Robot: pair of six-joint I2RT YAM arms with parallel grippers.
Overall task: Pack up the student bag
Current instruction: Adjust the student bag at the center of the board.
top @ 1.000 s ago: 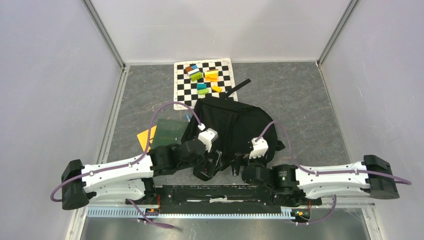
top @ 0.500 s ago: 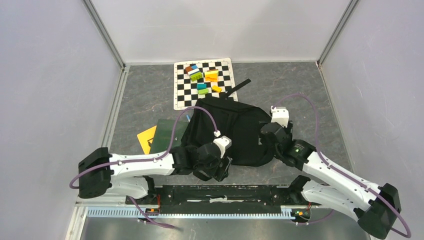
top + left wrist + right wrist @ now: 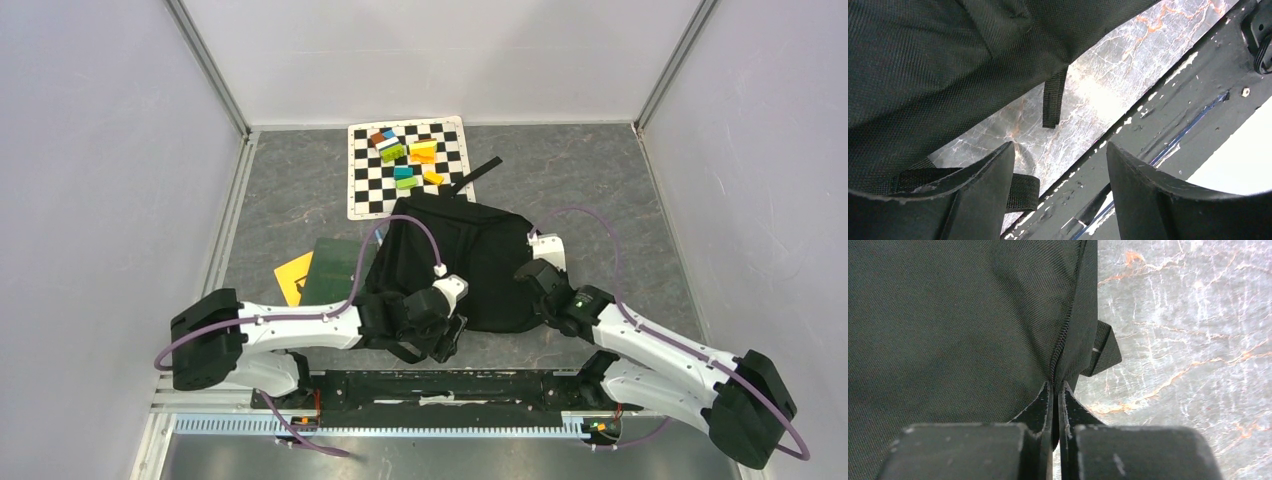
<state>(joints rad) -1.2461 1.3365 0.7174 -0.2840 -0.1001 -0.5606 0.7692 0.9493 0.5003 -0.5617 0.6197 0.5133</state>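
The student bag [image 3: 465,262], black fabric, lies in the middle of the table. Its weave and a zip seam [image 3: 1064,335] fill the left part of the right wrist view. My right gripper [image 3: 1055,386] is at the bag's right edge [image 3: 530,272], shut on the fabric fold beside the zip. My left gripper [image 3: 440,338] is at the bag's near edge, above the table. Its jaws [image 3: 1059,150] stand open with mostly table and rail between them. A loose strap [image 3: 1053,100] hangs from the bag ahead of it. Another strap end [image 3: 1023,192] lies under the left finger.
A green notebook [image 3: 335,265] and an orange one [image 3: 292,276] lie left of the bag. The checkered mat [image 3: 360,195] with several coloured blocks [image 3: 408,160] sits at the back. A black rail [image 3: 440,387] runs along the near edge, close under my left gripper [image 3: 1168,120].
My right arm swung from the bag's near edge to its right side and closed on the fabric. My left gripper slid right along the near edge, its jaws narrowing a little.
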